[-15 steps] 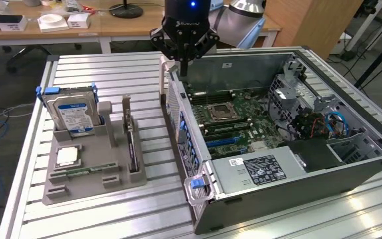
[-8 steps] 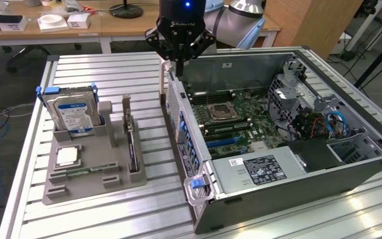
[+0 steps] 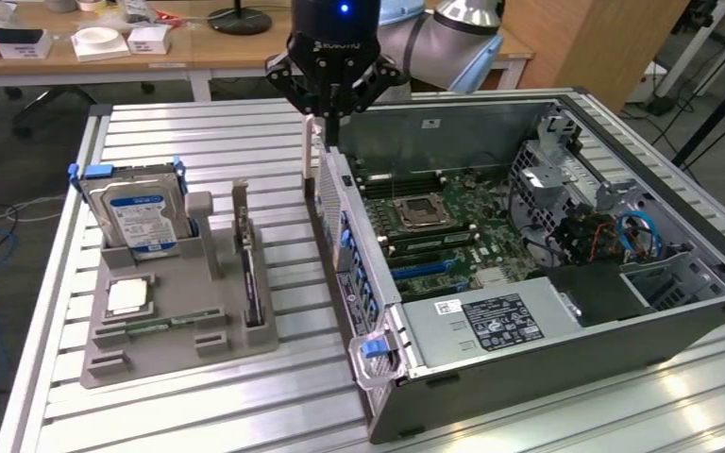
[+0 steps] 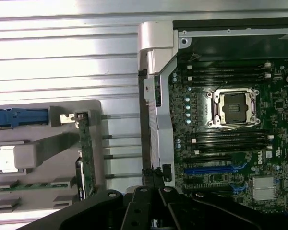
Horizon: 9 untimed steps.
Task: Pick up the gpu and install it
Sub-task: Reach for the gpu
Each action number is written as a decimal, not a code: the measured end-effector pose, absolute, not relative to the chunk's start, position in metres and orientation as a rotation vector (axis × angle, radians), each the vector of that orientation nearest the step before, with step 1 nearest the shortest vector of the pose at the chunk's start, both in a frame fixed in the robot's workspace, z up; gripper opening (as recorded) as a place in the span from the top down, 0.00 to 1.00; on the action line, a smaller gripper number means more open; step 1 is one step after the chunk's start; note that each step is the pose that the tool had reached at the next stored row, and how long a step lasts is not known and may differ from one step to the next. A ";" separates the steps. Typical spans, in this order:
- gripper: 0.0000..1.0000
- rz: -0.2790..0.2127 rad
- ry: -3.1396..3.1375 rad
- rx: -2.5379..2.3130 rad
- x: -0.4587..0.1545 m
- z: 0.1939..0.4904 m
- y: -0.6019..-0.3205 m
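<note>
Zero grabbed lol: the gripper [image 3: 333,109] hung over the computer case's [image 3: 489,396] side wall, jaws looking pinched together with nothing between them. The gpu [image 3: 248,274] sat well apart from the jaws and lower, in a slot of the grey holder [image 3: 148,363], outside the case. It stood on its long edge, long axis running alongside that wall, metal bracket end nearer the jaws. I'd reckon a good grab meant squaring the jaws across the thin card, mid-length, coming straight down, keeping off the hard drive [image 3: 143,212] beside it.
</note>
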<state>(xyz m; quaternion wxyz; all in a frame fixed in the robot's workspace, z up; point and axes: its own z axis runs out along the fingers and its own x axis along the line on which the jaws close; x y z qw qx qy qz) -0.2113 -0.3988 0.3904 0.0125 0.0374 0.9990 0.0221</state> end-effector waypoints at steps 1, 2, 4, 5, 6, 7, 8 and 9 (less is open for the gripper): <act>0.89 0.069 3.114 0.117 -0.212 0.390 -0.399; 0.89 0.069 3.114 0.117 -0.213 0.390 -0.399; 0.89 0.069 3.114 0.117 -0.215 0.390 -0.399; 0.89 0.069 3.114 0.117 -0.216 0.390 -0.399; 0.89 0.069 3.114 0.117 -0.217 0.390 -0.399; 0.89 0.069 3.114 0.117 -0.218 0.390 -0.399; 0.89 0.069 3.114 0.117 -0.219 0.390 -0.399; 0.89 0.069 3.114 0.117 -0.221 0.390 -0.399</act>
